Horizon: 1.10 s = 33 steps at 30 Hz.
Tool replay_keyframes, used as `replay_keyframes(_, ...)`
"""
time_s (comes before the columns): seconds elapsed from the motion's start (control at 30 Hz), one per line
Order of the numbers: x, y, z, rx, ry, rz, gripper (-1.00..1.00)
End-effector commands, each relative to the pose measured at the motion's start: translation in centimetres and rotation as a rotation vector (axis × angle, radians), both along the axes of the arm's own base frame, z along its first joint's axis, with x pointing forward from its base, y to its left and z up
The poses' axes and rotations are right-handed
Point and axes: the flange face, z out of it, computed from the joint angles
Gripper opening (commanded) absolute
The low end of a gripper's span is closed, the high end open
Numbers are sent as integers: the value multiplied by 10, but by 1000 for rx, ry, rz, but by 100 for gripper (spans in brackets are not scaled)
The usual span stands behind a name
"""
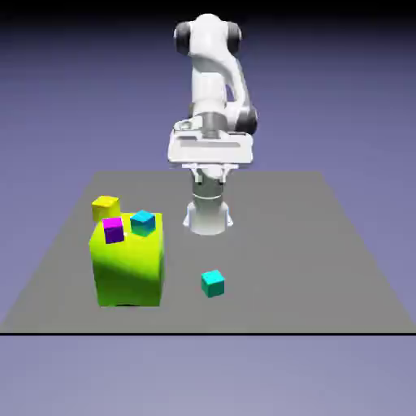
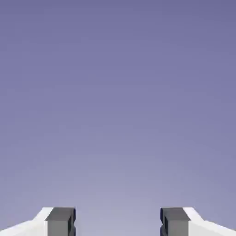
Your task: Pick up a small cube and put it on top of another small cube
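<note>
Grey table [image 1: 325, 244] in the exterior view carries a big lime-green block [image 1: 128, 264] on the exterior view's left, a magenta cube [image 1: 114, 230] and a bluer cyan cube [image 1: 142, 222] on its top. Yellow cube [image 1: 105, 206] sits just behind the block. Small teal-green cube [image 1: 213, 283] lies alone on the table, near front, right of the block. White arm raised at the far edge, well apart from every cube. Hand view: gripper [image 2: 118, 223] with grey fingertips [image 2: 61, 222] parted wide, nothing between them, only blue-violet backdrop.
</note>
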Motion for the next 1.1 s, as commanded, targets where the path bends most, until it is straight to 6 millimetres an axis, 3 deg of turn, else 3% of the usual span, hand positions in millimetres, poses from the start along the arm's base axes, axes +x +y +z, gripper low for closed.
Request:
replay_keyframes(0.0,4,-2,-14,30,49,-51,0)
replay_keyframes(0.27,20,-22,-131,276,428,-493,0)
replay_keyframes(0.57,-1,-21,-249,559,854,-1028,0)
replay_keyframes(0.63,-1,-20,-251,563,861,-1036,0)
replay_keyframes(0.87,-6,-10,-319,563,861,-1036,0)
replay_keyframes(0.9,-6,-10,-319,563,861,-1036,-100)
replay_keyframes(0.93,-6,-10,-319,563,861,-1036,-100)
replay_keyframes(1.07,-1,-17,-278,566,861,-1036,-100)
